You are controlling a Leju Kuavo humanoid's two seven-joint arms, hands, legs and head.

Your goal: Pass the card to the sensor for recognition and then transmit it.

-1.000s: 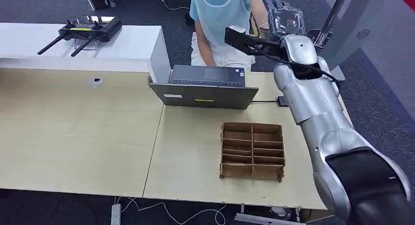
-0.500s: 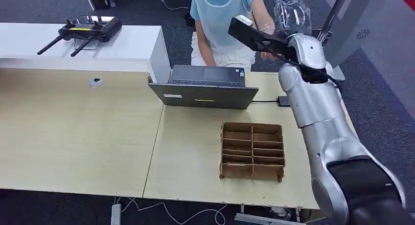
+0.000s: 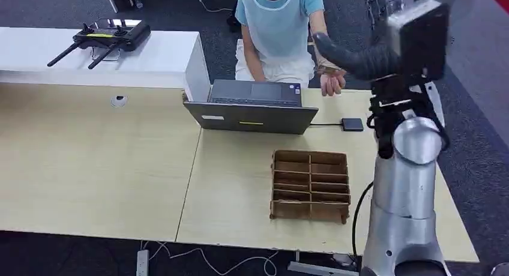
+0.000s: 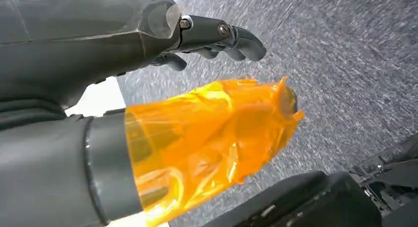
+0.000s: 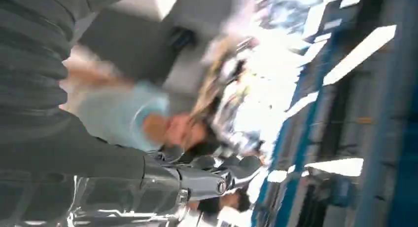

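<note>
Two hands, and I cannot tell where the card is. The left hand [image 4: 212, 37] hangs over the floor, fingers loosely apart, holding nothing. The right hand [image 5: 212, 175] is high beyond the laptop [image 3: 252, 108], too blurred to judge its grip. A card should be light, stiff and slick, best pinched by one edge with its face free for the sensor [image 3: 352, 124].
</note>
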